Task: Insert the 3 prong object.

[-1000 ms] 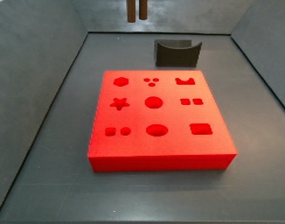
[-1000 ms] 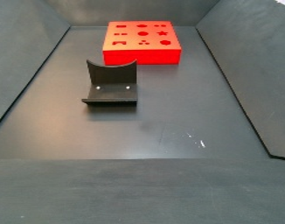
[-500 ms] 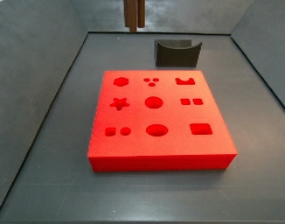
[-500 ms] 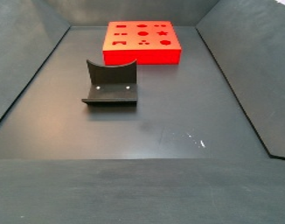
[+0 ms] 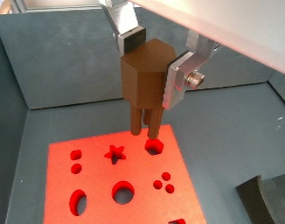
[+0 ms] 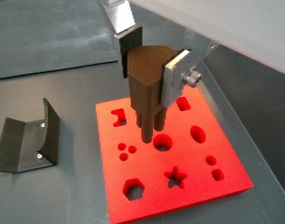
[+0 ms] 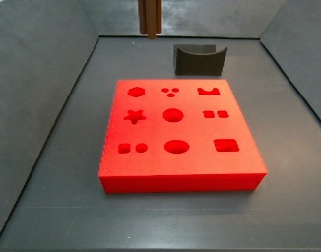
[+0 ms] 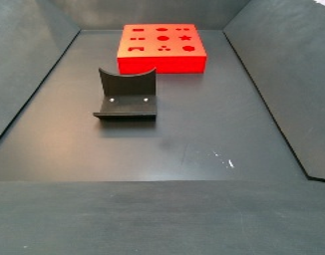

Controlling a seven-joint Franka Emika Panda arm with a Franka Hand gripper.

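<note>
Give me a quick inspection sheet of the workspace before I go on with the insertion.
Surface: dark floor, bare apart from the items below.
Job's things: 3 prong object held upright above the red block, prongs down, not yet in a hole.
Clutter: nothing seen.
Gripper: gripper shut on the 3 prong object, above the block in both wrist views; only the peg's lower end shows at the top edge in a side view.
Fixture: fixture stands on the floor, apart from the block.
Cables: nothing seen.
Surroundings: grey walls enclose the floor.
</note>
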